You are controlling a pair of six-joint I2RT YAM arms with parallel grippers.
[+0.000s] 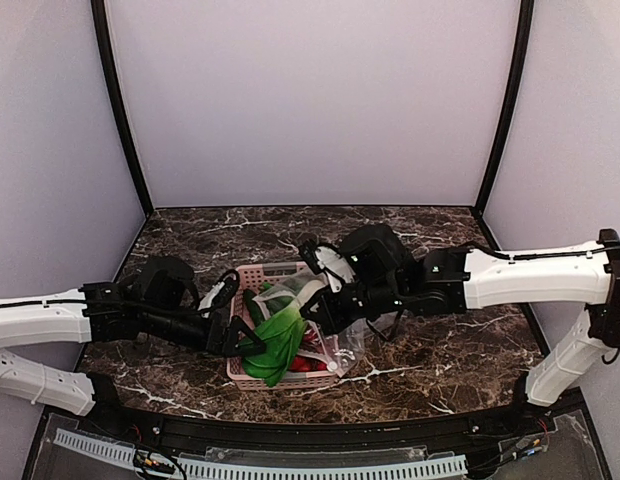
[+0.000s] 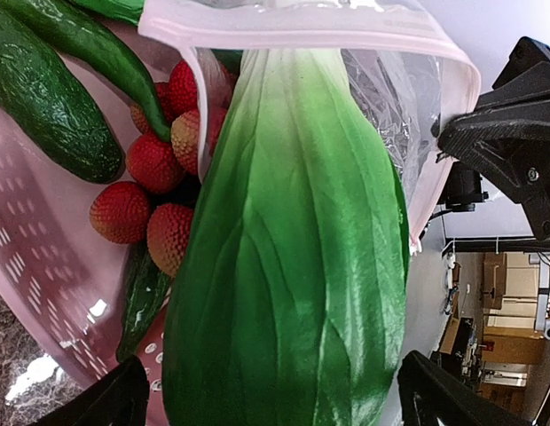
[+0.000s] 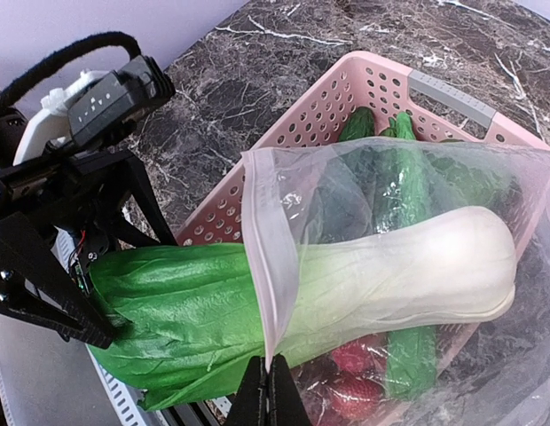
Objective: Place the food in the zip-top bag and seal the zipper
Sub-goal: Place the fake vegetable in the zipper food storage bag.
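The bok choy (image 1: 277,340) lies over the pink basket, its white stalk (image 3: 417,266) inside the clear zip-top bag (image 3: 346,177) and its green leaves (image 2: 293,266) sticking out of the mouth. My left gripper (image 2: 275,404) is closed around the leafy end. It also shows in the top view (image 1: 238,337). My right gripper (image 3: 273,383) is shut on the bag's pale zipper strip (image 3: 262,257) and holds the mouth up. It sits over the basket in the top view (image 1: 325,305). Long cucumber pieces (image 2: 44,98) lie in the basket and show through the bag in the right wrist view (image 3: 404,177).
The pink slatted basket (image 1: 252,275) stands on the dark marble table (image 1: 440,350) between the arms. Red bumpy toy fruits (image 2: 151,164) lie in it beneath the bok choy. The right arm's black body (image 2: 514,133) is close beside the bag mouth. Walls enclose the table.
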